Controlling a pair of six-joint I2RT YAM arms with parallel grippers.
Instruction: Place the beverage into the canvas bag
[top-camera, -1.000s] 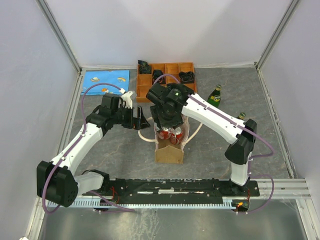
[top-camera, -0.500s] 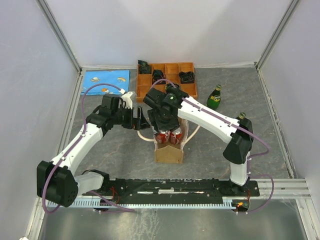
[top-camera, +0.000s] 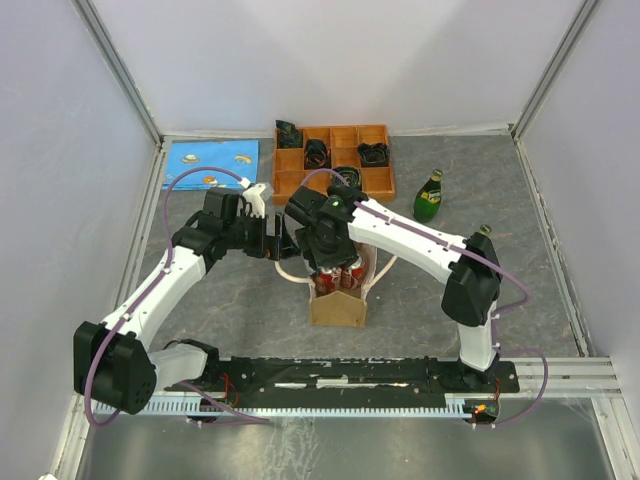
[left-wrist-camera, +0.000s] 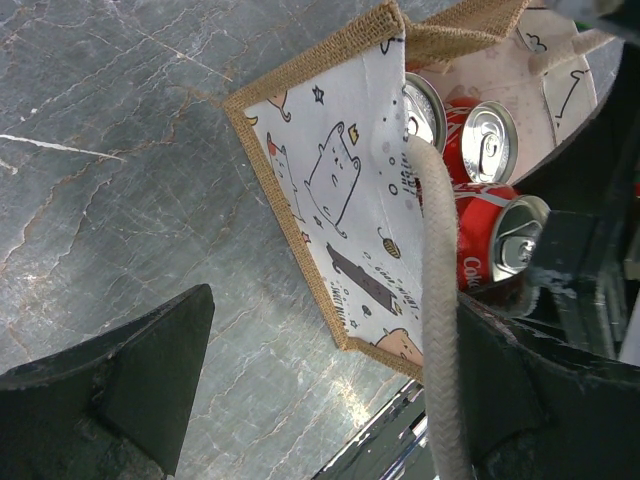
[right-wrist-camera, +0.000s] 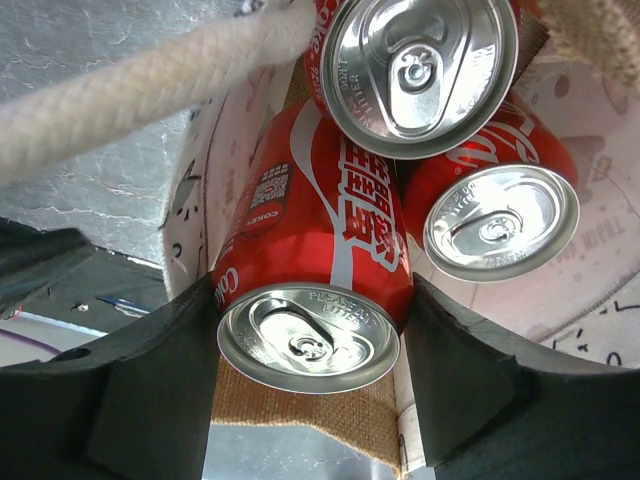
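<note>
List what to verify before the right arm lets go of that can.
1. Grip: the right gripper has its jaws on both sides of the held can - ok.
2. Held can inside the canvas bag: its lower end is in, its top sits by the rim - cannot tell.
3. Held can upright: it hangs nearly upright in the jaws - ok.
4. Room: two other cans stand inside; the gap beside them - cannot tell.
5. Rope handle off the can - ok.
6. Left gripper steadying the bag: jaws open outside its wall, not holding it - not ok.
</note>
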